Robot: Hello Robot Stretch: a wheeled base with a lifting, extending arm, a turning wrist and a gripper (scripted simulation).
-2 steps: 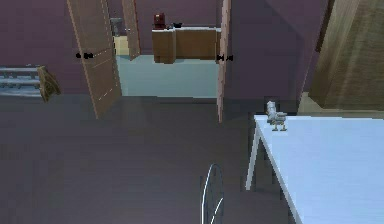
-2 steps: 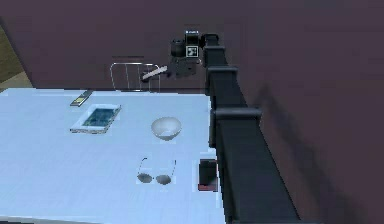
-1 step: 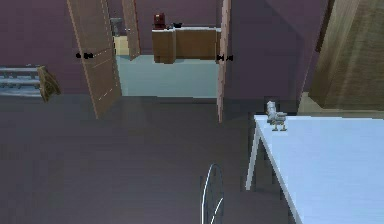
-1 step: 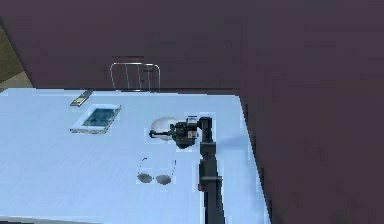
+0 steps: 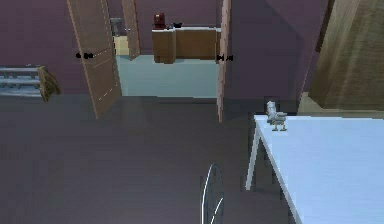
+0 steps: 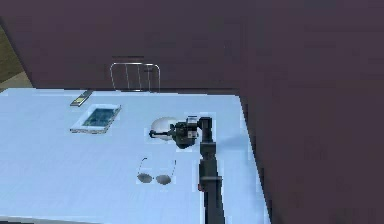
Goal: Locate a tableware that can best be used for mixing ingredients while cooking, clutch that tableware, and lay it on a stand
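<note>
A small pale rounded thing, perhaps a bowl (image 6: 159, 127), lies on the light table (image 6: 60, 170) toward its far right part. My gripper (image 6: 174, 131) is right at it, at the end of the dark arm (image 6: 209, 175) that rises from the bottom edge. Whether the gripper is touching it or holds anything, I cannot tell. In the forward view the same table (image 5: 330, 165) fills the lower right, and a small grey and white object (image 5: 277, 118) stands near its far corner.
On the table lie a pair of glasses (image 6: 155, 177), a flat book or tablet (image 6: 97, 118) and a remote (image 6: 80, 98). A wire chair (image 6: 135, 75) stands at the far edge. Ahead, an open door (image 5: 95, 55) leads to a room with a wooden counter (image 5: 185, 45). Another chair (image 5: 210, 195) stands by the table.
</note>
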